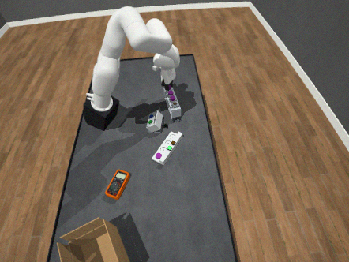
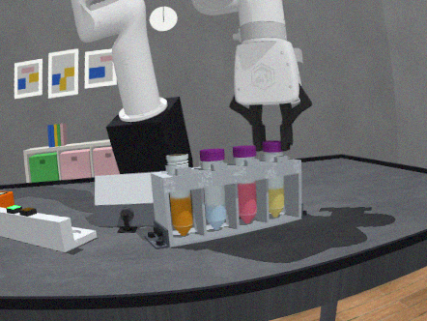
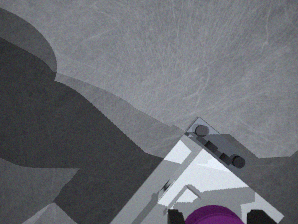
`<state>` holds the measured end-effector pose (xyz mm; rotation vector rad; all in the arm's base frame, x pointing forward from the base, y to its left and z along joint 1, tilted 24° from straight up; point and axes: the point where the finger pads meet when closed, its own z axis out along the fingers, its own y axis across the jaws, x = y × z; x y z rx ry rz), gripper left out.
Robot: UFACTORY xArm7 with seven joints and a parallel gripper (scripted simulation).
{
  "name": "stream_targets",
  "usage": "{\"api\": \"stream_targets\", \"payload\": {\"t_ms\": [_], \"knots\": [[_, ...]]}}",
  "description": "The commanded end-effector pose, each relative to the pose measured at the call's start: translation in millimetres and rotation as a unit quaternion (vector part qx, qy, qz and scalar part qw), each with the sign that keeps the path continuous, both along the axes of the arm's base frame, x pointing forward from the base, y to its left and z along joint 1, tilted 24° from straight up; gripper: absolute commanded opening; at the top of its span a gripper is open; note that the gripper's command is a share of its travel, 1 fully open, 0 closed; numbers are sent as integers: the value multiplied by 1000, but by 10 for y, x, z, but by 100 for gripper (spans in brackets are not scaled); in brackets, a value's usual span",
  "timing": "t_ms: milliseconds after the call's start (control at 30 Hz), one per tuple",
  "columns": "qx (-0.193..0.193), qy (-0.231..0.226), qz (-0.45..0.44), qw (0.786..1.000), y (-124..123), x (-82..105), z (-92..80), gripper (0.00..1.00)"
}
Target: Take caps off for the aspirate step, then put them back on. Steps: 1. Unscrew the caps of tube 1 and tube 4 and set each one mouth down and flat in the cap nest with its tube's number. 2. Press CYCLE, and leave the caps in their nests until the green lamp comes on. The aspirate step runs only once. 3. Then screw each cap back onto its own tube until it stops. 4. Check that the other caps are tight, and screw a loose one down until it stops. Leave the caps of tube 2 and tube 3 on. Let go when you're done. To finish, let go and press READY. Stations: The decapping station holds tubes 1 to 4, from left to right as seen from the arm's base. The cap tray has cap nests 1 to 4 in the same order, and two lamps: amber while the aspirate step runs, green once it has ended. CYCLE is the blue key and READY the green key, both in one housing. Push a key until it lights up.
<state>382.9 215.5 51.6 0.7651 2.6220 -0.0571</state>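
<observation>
The white decapping station [image 1: 175, 111] [image 2: 161, 193] [image 3: 200, 175] holds four tubes in a row. My gripper [image 1: 168, 84] [image 2: 271, 144] [image 3: 216, 218] comes straight down on the end tube farthest from the top camera, the yellow one [image 2: 275, 198], and is open around its purple cap [image 2: 271, 145] [image 3: 212, 214], which sits on the tube. The red tube's cap [image 2: 244, 151] and the blue tube's cap [image 2: 213, 155] are on. The orange tube [image 2: 181, 205] at the other end stands open. Its purple cap [image 1: 158, 155] lies in the near end nest of the cap tray [image 1: 176, 136] [image 2: 45, 227].
The key housing [image 1: 156, 122] with the blue key [image 1: 151, 116] and green key [image 1: 149, 122] stands between the arm's base and the tray. The tray's lamps [image 1: 170, 147] sit mid-tray. An orange multimeter [image 1: 118, 184] and a cardboard box [image 1: 92, 241] lie nearer the top camera.
</observation>
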Motion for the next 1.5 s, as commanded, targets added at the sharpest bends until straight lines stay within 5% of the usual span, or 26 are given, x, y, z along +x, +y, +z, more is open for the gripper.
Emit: {"api": "stream_targets", "payload": {"t_ms": [0,600,1033,1333,1367,1467], "knots": [[40,-20,-92,995,19,7,12,0],[162,-66,-390,904,18,10,5,0],[253,-103,-613,742,17,13,-1,0],[254,-103,-614,740,17,13,-1,0],[254,-103,-614,740,17,13,-1,46],[254,-103,-614,740,17,13,-2,46]]}}
